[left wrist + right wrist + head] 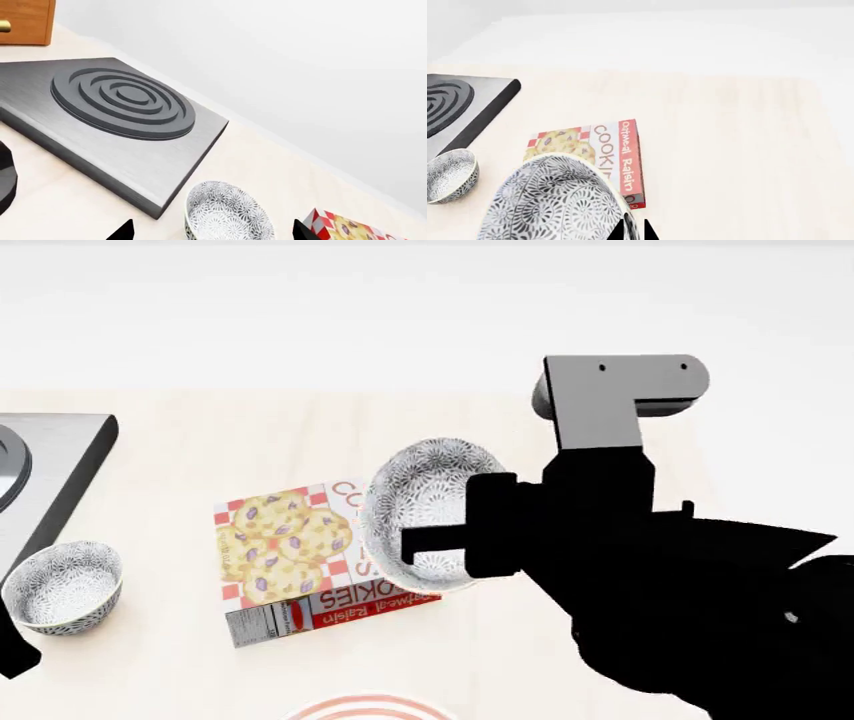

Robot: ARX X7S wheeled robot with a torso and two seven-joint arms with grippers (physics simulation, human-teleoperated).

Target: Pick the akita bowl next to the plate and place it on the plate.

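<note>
right gripper clamped on akita bowl, above box reading "oatmeal raisin cookies", left gripper's state unclear

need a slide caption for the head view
Right tool holds a patterned bowl above the cookie box; plate lies below.

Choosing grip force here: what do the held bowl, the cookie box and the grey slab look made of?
The held bowl, in the right claw: looks like glazed ceramic, with a thin hard rim and fine dark print on pale ground. The cookie box: printed cardboard, flat with sharp edges, matte. The grey slab: brushed metal by its streaked sheen, with darker raised rings. These are renders, so take them as guesses.
</note>
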